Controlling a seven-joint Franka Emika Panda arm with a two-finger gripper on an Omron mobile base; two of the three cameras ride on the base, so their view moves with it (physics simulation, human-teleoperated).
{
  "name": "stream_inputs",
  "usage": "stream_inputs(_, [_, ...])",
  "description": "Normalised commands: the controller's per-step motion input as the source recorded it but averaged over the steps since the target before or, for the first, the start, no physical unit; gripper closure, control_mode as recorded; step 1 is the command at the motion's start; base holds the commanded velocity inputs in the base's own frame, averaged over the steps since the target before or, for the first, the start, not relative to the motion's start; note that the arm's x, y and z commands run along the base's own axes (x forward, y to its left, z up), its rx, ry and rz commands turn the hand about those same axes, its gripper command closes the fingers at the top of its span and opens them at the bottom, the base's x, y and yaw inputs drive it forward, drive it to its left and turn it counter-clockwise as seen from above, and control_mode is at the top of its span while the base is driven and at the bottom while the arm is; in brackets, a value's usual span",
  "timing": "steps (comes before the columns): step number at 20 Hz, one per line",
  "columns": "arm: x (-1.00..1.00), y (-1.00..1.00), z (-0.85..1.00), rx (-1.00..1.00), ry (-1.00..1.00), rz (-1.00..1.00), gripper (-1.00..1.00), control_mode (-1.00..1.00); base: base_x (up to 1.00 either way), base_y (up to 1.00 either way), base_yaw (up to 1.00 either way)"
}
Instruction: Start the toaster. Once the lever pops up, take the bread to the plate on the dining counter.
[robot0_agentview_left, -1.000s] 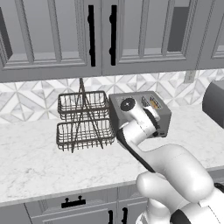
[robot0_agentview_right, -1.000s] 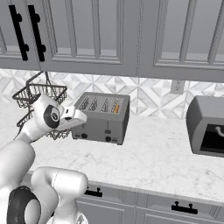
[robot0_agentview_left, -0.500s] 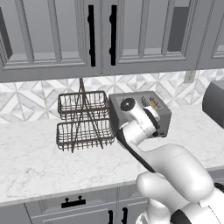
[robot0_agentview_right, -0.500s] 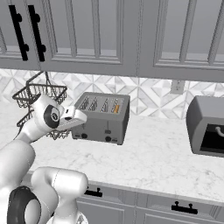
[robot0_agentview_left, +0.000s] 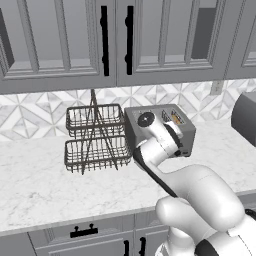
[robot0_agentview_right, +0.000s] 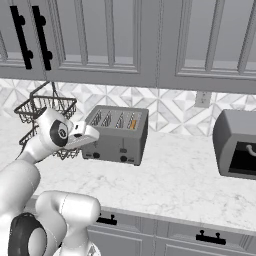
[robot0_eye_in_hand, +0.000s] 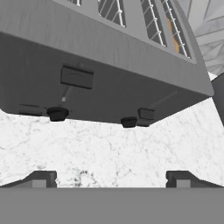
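Gripper (robot0_eye_in_hand: 111, 178) spread wide, holding nothing, hovering just above marble worktop (robot0_eye_in_hand: 131, 153) in front of toaster (robot0_eye_in_hand: 109, 57). Toaster on worktop, beside wire rack (robot0_agentview_left: 95, 140), under wall cabinets (robot0_agentview_right: 125, 40). Bread (robot0_eye_in_hand: 174, 37) down in a far slot, seen as orange-tan strip. Two levers on toaster face: near one (robot0_eye_in_hand: 77, 76) high, other (robot0_eye_in_hand: 146, 114) low by knob (robot0_eye_in_hand: 128, 122). Second grey appliance (robot0_agentview_right: 237, 145) well apart to the right.
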Motion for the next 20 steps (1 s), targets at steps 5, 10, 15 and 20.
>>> stream_inputs(5, [0.00,0.00,0.00,0.00,0.00,0.00,-1.00,-1.00,0.00,0.00,0.00])
stream_inputs(10, [0.00,0.00,0.00,0.00,0.00,0.00,-1.00,-1.00,0.00,0.00,0.00])
stream_inputs(15, [0.00,0.00,0.00,0.00,0.00,0.00,-1.00,-1.00,0.00,0.00,0.00])
stream_inputs(20, [0.00,0.00,0.00,0.00,0.00,0.00,-1.00,-1.00,0.00,0.00,0.00])
